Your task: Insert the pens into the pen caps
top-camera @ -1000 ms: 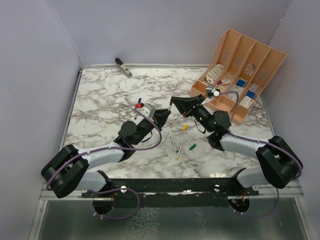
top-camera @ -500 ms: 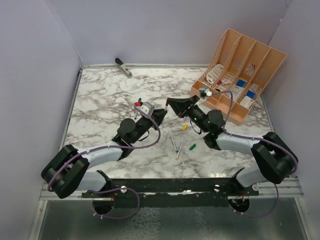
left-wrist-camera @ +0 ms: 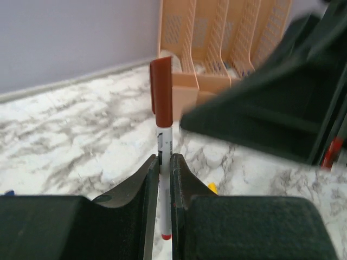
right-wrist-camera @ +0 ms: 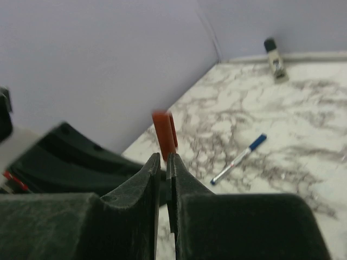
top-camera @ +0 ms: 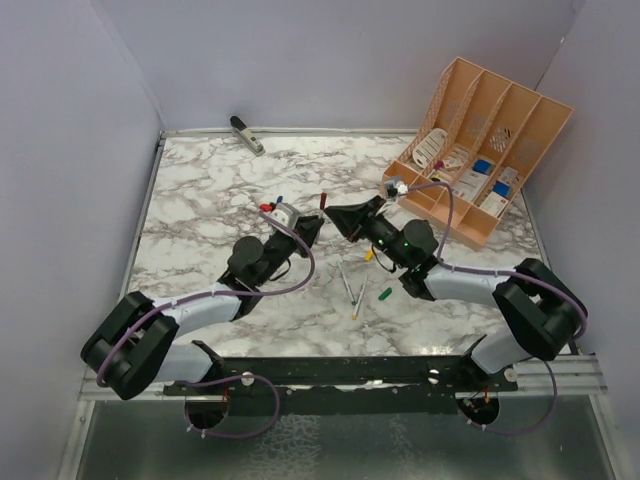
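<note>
Left claw (left-wrist-camera: pixel 164 162) clamped on pen (left-wrist-camera: pixel 164 142), red cap (left-wrist-camera: pixel 161 89) on its tip, above surface (left-wrist-camera: pixel 81 135). Right wrist view showed right claw (right-wrist-camera: pixel 164 158) beside red cap, and blue-capped pen (right-wrist-camera: pixel 238 158) lying beyond.

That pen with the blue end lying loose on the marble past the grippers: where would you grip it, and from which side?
Mid-barrel, straight down from above, jaws set across its length. The blue-ended pen lies flat on the marble table, thin and straight, with bare surface on both long sides, so jaws can straddle it. The thicker blue end would probably seat less evenly.
</note>
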Robot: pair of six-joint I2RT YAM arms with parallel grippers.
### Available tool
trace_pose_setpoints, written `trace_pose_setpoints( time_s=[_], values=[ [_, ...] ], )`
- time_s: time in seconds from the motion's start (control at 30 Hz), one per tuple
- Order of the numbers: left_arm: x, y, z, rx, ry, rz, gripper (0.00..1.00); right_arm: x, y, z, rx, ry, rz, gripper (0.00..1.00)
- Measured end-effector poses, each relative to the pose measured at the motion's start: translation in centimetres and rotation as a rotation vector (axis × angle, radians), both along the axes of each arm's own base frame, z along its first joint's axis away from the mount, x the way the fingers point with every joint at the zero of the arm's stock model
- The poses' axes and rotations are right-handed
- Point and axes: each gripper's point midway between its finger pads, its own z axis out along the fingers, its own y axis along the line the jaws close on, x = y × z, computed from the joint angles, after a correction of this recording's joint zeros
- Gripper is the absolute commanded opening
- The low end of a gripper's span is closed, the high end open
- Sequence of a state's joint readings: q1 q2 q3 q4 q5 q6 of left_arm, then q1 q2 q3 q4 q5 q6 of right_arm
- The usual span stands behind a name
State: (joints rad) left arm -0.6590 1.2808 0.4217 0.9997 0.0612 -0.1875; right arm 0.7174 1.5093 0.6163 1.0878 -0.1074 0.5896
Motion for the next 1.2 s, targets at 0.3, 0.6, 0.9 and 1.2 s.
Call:
trace_pose_setpoints(
  time_s=[0.3,0.6,0.9,1.2],
  values=[
    [0.6,2.0,5.6,-0.137,-0.13,0.075,0.0,-2.0,2.3,-8.5,-0.191,0.208,0.101,0.01],
    [1.0,2.8,3.3,-0.106,-0.064,0.124,0.0,-1.9,1.6,-6.6,-0.2,0.156,0.071,0.01],
    [8.6,3.0,-1.0,0.064,0.193,0.244,0.0,-0.2,-3.4,-1.2,-0.198,0.076,-0.196,0.01],
    [8.9,4.5,-13.4,0.254,0.577,0.252,0.0,0.4,-7.6,0.2,-0.257,0.069,-0.385,0.02]
  ],
)
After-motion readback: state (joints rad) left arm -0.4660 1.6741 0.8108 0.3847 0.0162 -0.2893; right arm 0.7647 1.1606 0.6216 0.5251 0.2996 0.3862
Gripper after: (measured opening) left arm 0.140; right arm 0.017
